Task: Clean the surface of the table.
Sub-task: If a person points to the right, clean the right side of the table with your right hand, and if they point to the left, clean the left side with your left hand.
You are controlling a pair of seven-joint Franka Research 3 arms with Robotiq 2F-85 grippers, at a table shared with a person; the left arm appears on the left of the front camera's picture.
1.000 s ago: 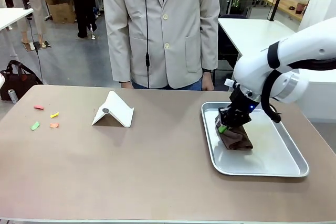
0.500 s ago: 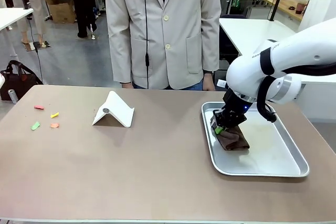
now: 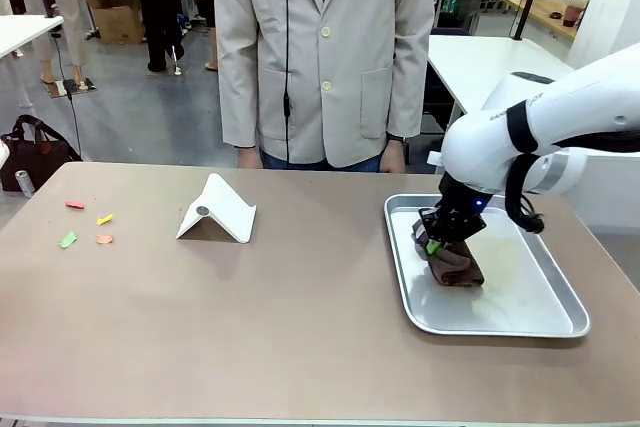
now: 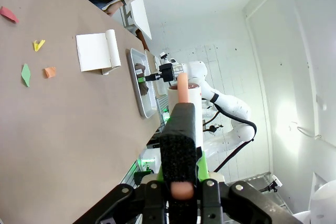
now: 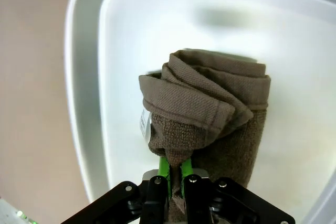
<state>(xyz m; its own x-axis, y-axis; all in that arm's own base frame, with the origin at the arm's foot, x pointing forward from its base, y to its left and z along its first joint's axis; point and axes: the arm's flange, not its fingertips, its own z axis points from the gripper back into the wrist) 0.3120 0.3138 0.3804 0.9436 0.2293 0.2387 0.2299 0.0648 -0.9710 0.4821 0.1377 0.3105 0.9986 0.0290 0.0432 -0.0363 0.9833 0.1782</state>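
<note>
Only the 1st step is done: right gripper (image 3: 432,245) is closed tight on the brown cloth (image 3: 458,265) in the metal tray (image 3: 500,329) at the right of the table (image 3: 250,327), the 4 coloured scraps (image 3: 104,239) at far left are not wiped yet, and the left gripper (image 4: 181,129) looks closed on a dark thing.

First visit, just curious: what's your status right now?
Right gripper shut on towel in tray. Left gripper shut. Table holds coloured scraps, white stand.

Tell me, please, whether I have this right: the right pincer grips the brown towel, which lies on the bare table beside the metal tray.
Not quite. The right pincer does grip the brown towel, but the towel lies inside the metal tray, not on the bare table beside it. The right wrist view shows the tray's floor under it.
</note>
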